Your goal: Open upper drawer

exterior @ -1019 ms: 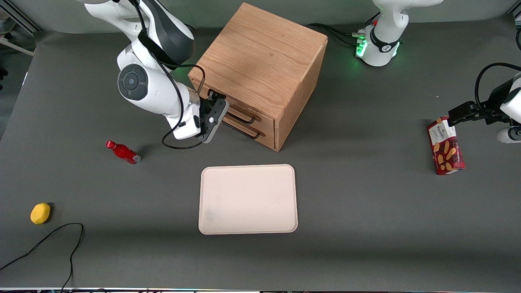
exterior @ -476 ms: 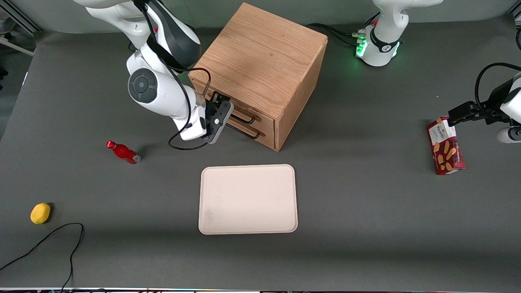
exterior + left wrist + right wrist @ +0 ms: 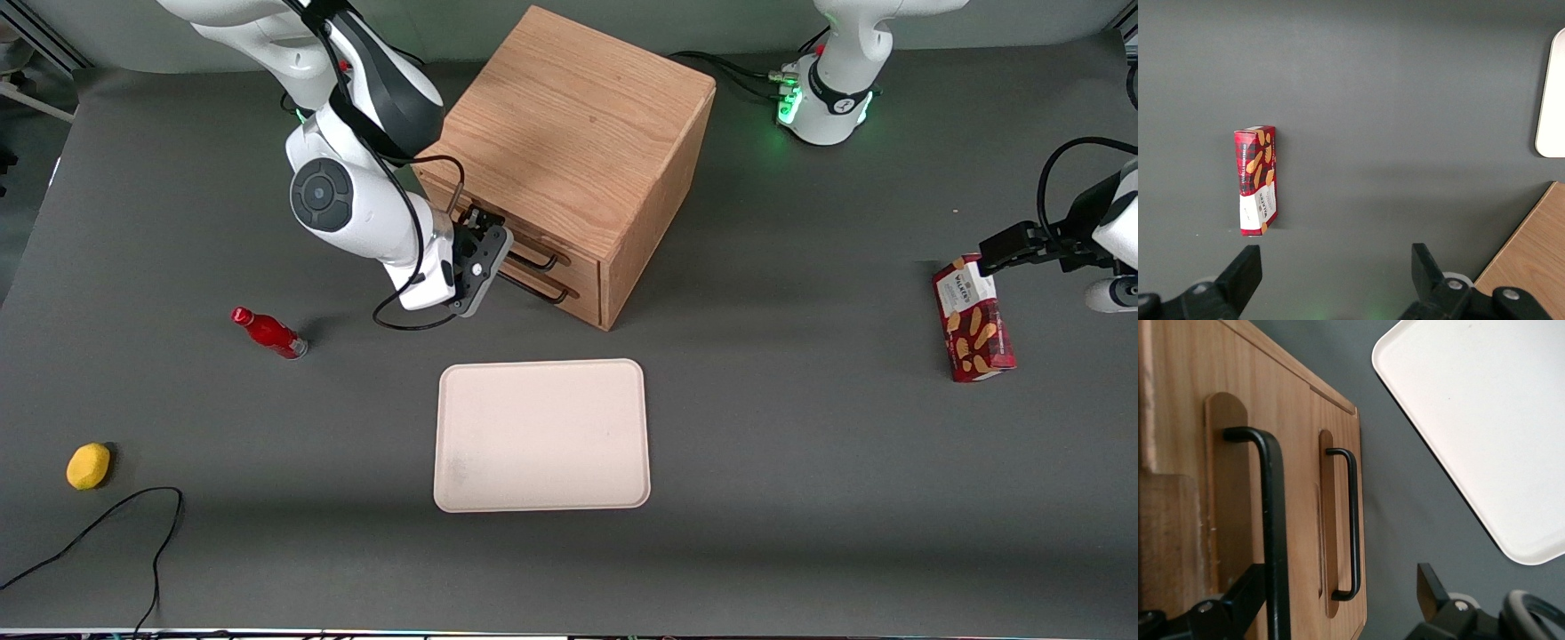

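Note:
The wooden cabinet [image 3: 578, 124] stands in the middle of the table, with both drawers closed flush. The upper drawer [image 3: 582, 264] carries a thin black bar handle [image 3: 533, 255]; the lower drawer's matching handle [image 3: 544, 290] sits just beneath it. My gripper [image 3: 484, 246] is in front of the cabinet, at the upper handle's end nearer the working arm. In the right wrist view the upper handle [image 3: 1276, 520] runs between my open fingers [image 3: 1245, 595], close beside one of them. My gripper [image 3: 1337, 593] holds nothing, and the lower handle [image 3: 1353, 520] also shows between the fingers.
A cream tray [image 3: 542, 436] lies nearer the front camera than the cabinet. A red bottle [image 3: 268, 332], a yellow lemon [image 3: 88, 466] and a black cable [image 3: 107, 524] lie toward the working arm's end. A red cookie box [image 3: 972, 317] lies toward the parked arm's end.
The arm has shifted toward the cabinet, bringing my open gripper in over the upper handle. The drawers have not moved.

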Available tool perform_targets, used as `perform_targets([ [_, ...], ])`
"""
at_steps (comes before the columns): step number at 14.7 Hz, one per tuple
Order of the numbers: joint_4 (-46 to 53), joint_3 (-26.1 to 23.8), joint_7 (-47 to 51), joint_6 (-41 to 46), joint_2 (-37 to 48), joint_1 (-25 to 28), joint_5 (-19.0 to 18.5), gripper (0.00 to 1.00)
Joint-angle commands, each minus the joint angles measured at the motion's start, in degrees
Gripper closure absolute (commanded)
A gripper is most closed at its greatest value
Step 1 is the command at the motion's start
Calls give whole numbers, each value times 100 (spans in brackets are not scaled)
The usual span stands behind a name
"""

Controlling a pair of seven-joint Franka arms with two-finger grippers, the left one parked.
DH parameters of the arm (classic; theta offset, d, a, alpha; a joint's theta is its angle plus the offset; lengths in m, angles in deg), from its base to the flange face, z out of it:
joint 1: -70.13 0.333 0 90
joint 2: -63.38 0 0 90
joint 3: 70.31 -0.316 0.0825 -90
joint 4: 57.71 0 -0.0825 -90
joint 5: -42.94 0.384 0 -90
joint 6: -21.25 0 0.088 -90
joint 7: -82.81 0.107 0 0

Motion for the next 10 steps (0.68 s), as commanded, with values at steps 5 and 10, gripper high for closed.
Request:
perform_targets([
  [5,13,73,-164,-401,-173,7,-264,0],
  [10,206,327,-392,-445,-261,-72,-264,0],
])
